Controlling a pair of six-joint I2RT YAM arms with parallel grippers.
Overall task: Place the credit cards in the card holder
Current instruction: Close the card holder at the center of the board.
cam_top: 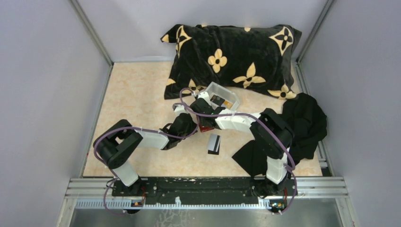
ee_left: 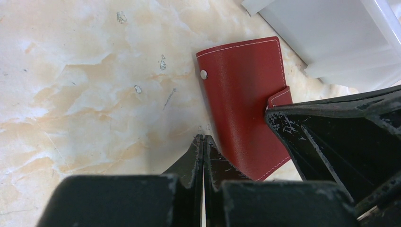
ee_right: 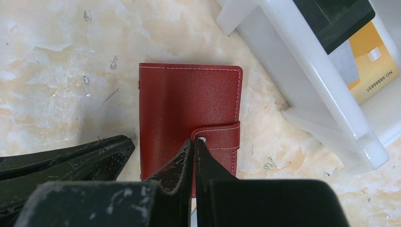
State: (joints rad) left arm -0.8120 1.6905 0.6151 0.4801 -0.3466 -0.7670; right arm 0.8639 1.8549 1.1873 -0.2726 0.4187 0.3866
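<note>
Card holder (ee_right: 189,109), red with white stitching, closed and flat on the marbled worktop (cam_top: 137,94), just beside the white tray (ee_right: 302,80) on its side toward the arm bases. Right hand (ee_right: 194,144) pressed together, tips down at the holder's snap strap. Left hand (ee_left: 204,142) likewise pressed together, tips at the holder's long edge away from the tray. Inside the tray, a yellow credit card (ee_right: 369,61) partly under a dark card. Farther from the tray, past the holder, a silver-white card with a black band (cam_top: 214,144), lying alone. Beyond the tray, a black flowered pillow (cam_top: 231,52).
</note>
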